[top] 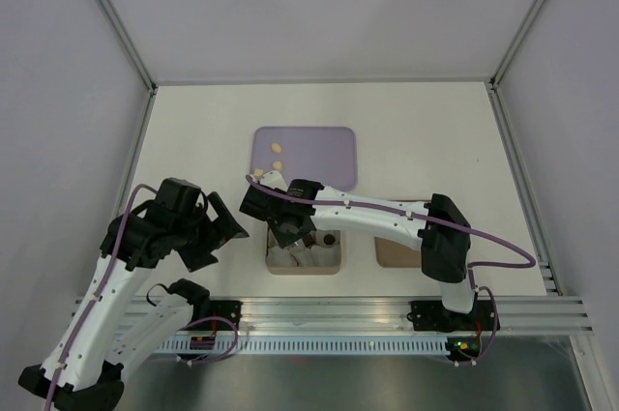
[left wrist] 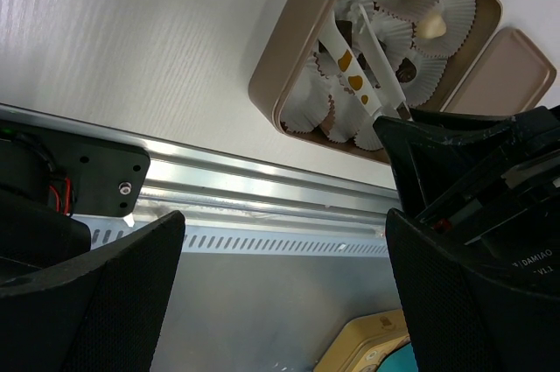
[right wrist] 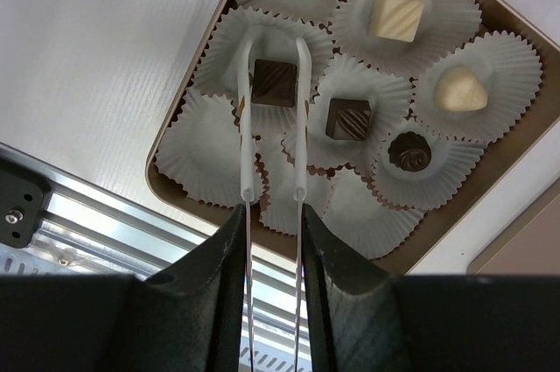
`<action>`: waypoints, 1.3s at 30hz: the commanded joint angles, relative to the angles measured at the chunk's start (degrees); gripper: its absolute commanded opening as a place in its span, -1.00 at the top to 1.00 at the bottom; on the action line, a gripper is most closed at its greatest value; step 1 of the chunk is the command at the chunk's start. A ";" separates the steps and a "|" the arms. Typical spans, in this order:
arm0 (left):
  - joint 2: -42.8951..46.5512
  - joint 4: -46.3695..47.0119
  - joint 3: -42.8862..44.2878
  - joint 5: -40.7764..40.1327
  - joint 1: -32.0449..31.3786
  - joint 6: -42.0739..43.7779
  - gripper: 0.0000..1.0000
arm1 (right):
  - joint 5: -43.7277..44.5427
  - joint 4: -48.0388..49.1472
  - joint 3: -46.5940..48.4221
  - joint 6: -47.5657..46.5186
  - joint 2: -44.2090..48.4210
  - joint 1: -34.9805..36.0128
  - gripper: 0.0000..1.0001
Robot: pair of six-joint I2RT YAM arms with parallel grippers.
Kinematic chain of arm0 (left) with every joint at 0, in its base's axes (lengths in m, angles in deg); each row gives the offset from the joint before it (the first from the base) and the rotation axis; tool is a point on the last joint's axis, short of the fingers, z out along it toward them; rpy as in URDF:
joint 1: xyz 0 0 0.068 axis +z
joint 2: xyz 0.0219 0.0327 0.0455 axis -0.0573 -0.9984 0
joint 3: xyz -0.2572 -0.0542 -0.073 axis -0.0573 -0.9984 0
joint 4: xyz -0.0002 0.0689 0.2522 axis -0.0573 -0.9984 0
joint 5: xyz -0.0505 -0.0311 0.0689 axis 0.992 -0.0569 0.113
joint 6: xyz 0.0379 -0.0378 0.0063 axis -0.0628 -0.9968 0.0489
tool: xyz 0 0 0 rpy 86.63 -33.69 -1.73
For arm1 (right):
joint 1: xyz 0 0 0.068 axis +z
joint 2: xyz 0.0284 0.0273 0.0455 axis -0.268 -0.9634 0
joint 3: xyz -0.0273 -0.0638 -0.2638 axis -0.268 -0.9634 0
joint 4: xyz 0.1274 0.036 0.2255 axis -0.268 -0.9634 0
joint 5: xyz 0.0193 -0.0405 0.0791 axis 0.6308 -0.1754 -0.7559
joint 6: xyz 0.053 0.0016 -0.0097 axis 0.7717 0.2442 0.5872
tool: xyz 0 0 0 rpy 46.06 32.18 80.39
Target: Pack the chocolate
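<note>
The left tool hangs over the white bench, jaws wide apart and holding nothing. The right tool is clamped on white plastic tweezers. Their tips flank a dark brown square chocolate sitting in a white fluted paper cup inside the tan square box. Five more chocolates fill neighbouring cups. Farther off, three pale chocolate pieces lie on the lilac rectangular tray.

Right arm spans the box from 3 o'clock, its tweezers down among paper cups. Lid crowds 3, purple tray 12, left gripper 9. Bare table at 10 and 2.
</note>
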 commanded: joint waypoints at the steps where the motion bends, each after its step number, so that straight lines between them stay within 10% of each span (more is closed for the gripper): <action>1: -0.15 -2.09 2.18 0.41 0.19 -0.91 -0.99 | 0.16 0.95 2.65 -0.62 -0.36 -0.21 0.35; 23: -0.06 -2.26 2.27 0.06 0.19 -2.40 -0.99 | 5.70 -4.32 11.96 -0.97 9.22 -4.06 0.29; 39: -0.94 -0.24 -0.19 0.32 0.19 -2.93 -0.99 | -0.98 0.34 34.55 -17.50 -16.52 -18.75 0.21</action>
